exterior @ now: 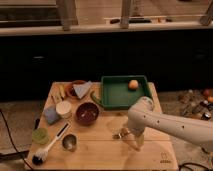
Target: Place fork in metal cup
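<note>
The fork (120, 134) is a small silvery piece lying on the wooden table (100, 152), right of centre. The metal cup (69, 142) stands upright near the front left, beside the brush. My gripper (136, 143) hangs down from the white arm (165, 125), which reaches in from the right. It is just right of the fork, close to the table top. I cannot tell whether it touches the fork. The cup is well to the left of the gripper.
A white-handled brush (48, 149) lies left of the metal cup. A dark red bowl (86, 113), a cream cup (63, 108), a green cup (40, 136) and a blue sponge (50, 115) stand at the left. A green tray (116, 97) holding an orange ball (133, 84) is at the back.
</note>
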Controlling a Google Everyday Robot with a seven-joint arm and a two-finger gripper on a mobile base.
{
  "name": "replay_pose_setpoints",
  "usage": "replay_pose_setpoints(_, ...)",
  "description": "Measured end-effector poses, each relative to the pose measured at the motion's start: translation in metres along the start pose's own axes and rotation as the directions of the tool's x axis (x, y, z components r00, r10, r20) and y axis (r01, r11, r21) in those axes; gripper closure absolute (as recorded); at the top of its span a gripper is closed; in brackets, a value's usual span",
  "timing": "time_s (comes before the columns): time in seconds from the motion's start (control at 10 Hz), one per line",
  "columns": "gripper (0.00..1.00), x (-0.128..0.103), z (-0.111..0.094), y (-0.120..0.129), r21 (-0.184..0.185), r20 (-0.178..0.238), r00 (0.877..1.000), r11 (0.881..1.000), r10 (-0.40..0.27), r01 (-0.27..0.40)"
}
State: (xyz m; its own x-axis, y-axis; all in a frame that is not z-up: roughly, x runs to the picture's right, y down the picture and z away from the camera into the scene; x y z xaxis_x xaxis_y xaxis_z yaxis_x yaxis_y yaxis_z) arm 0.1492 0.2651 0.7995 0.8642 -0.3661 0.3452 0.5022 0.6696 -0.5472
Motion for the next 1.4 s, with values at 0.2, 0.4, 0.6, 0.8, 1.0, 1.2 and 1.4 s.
replay_pose_setpoints(0.2,0.27,-0.014,0.002,-0.009,0.002,0.014,1.0,1.0,-0.013,0.013)
replay_pose_setpoints(0.4,0.47,-0.021,0.004,-0.016,0.001,0.015,1.0,1.0,-0.013,0.013)
replay_pose_setpoints(0.6,0.67,-0.018,0.006,-0.017,-0.004,0.015,1.0,1.0,0.002,-0.002)
replay_pose_setpoints(0.8,0.87,-0.009,0.009,-0.016,-0.007,0.021,0.999,1.0,0.026,-0.026)
replay_pose_setpoints(1.0,0.99,-0.004,0.014,-0.019,0.004,0.031,0.999,1.0,0.031,-0.031)
replay_pose_setpoints(1.2,1.0,-0.003,0.011,-0.017,0.0,0.028,0.999,1.0,0.031,-0.031)
replay_pose_setpoints(1.4,1.0,-0.001,0.01,-0.015,-0.005,0.025,0.999,0.999,0.033,-0.033)
